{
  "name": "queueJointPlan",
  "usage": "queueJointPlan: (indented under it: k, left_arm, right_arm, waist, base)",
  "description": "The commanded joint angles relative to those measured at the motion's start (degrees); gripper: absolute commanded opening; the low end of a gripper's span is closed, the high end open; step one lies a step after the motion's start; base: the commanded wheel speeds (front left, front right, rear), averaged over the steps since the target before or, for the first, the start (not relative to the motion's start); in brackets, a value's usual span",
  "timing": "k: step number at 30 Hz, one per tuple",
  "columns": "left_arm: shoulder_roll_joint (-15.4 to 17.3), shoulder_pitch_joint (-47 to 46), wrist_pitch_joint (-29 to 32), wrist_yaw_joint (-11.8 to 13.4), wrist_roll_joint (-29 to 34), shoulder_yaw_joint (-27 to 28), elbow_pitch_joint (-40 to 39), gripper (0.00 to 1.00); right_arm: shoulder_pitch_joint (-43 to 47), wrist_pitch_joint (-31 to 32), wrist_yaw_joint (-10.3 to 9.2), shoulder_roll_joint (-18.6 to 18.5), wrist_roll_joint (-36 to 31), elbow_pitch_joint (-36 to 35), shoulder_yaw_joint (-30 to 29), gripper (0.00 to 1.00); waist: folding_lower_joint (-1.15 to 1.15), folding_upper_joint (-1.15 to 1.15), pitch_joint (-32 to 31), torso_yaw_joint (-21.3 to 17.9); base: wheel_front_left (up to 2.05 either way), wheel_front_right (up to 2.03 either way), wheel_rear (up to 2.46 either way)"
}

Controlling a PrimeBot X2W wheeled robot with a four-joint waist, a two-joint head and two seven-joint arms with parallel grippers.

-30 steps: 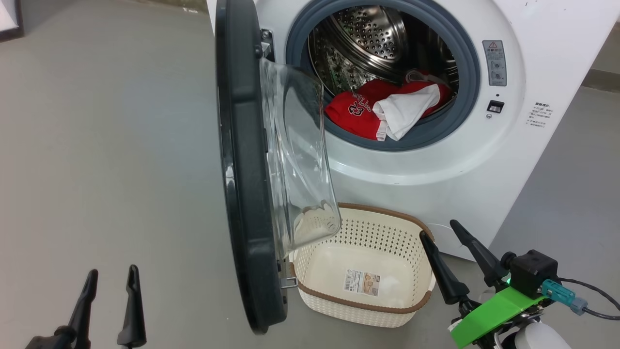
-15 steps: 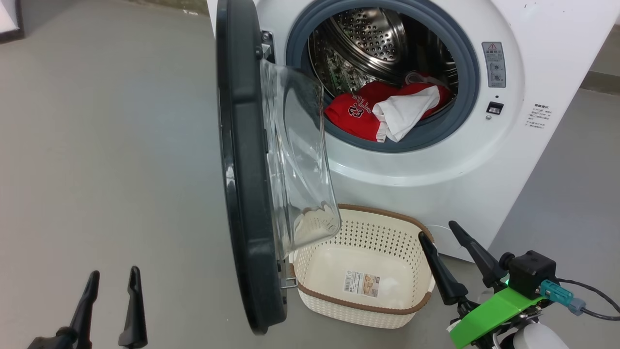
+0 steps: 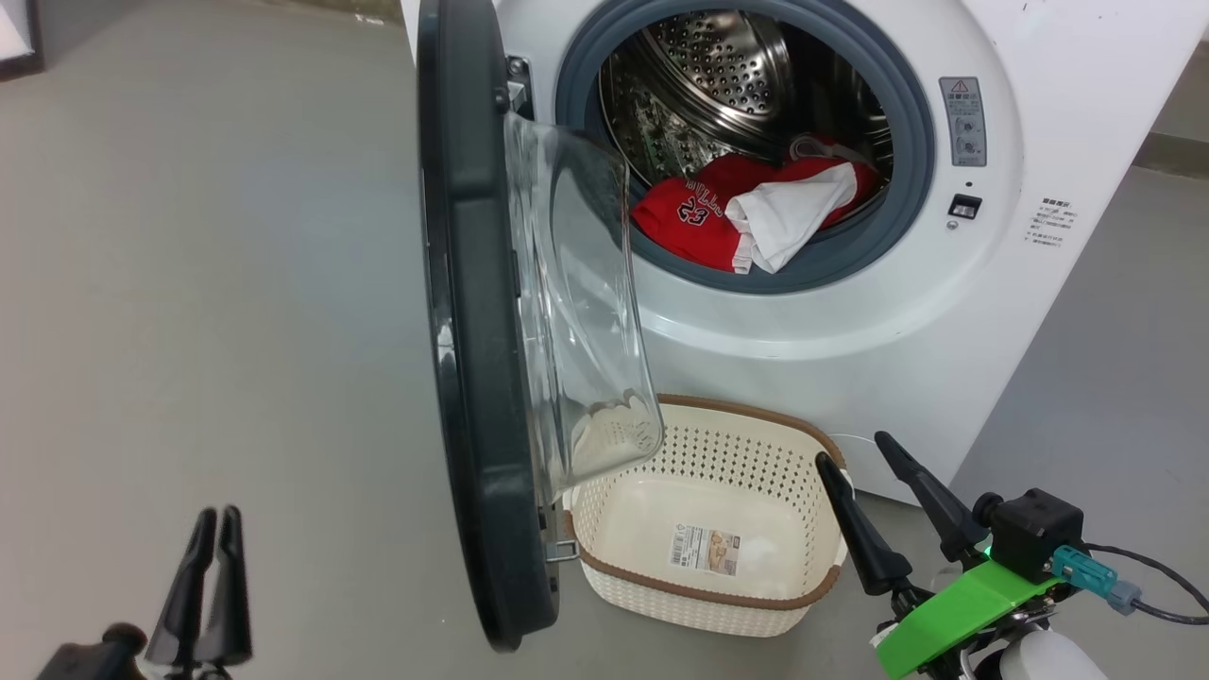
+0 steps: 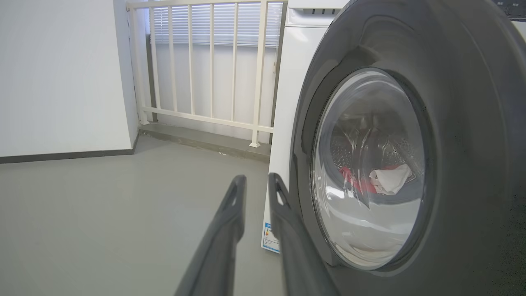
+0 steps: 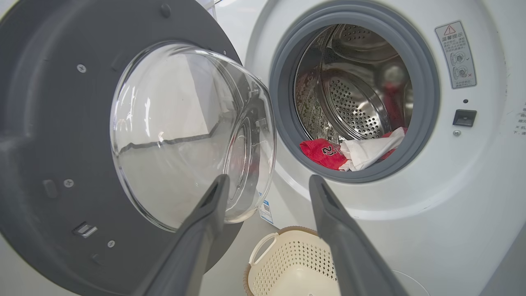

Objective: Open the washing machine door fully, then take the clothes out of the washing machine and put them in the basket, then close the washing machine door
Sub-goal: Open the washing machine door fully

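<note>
Red and white clothes lie crumpled in the washing machine, far beyond the right gripper, jaws wide, beside the cream perforated basket; the left gripper, jaws narrow and empty, sits left of the glossy round door.

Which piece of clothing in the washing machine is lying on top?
The white garment, draped over the red jersey with the number 23.

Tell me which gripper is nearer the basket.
Right. The right gripper hangs close beside the basket's right end; the left gripper sits far off, beyond the open washing machine door.
</note>
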Motion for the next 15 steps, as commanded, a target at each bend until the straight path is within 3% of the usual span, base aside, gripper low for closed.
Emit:
queueJointPlan:
  k: [1, 15]
  left_arm:
    - [1.5, -3.5, -0.5, -0.2, 0.4, 1.9, -2.3, 0.0]
    - [1.4, -7.5, -0.5, -0.2, 0.8, -0.3, -17.9, 0.0]
  right_arm:
    - [-0.3, -0.7, 0.09, -0.2, -0.1, -1.3, 0.6, 1.0]
    - [-0.9, -0.7, 0.09, 0.2, -0.1, -1.2, 0.6, 1.0]
  waist:
    - [0.0, 0.0, 0.0, 0.0]
    - [0.0, 0.0, 0.2, -0.6]
  base:
    - [0.0, 0.0, 0.0]
    - [0.0, 0.0, 0.0]
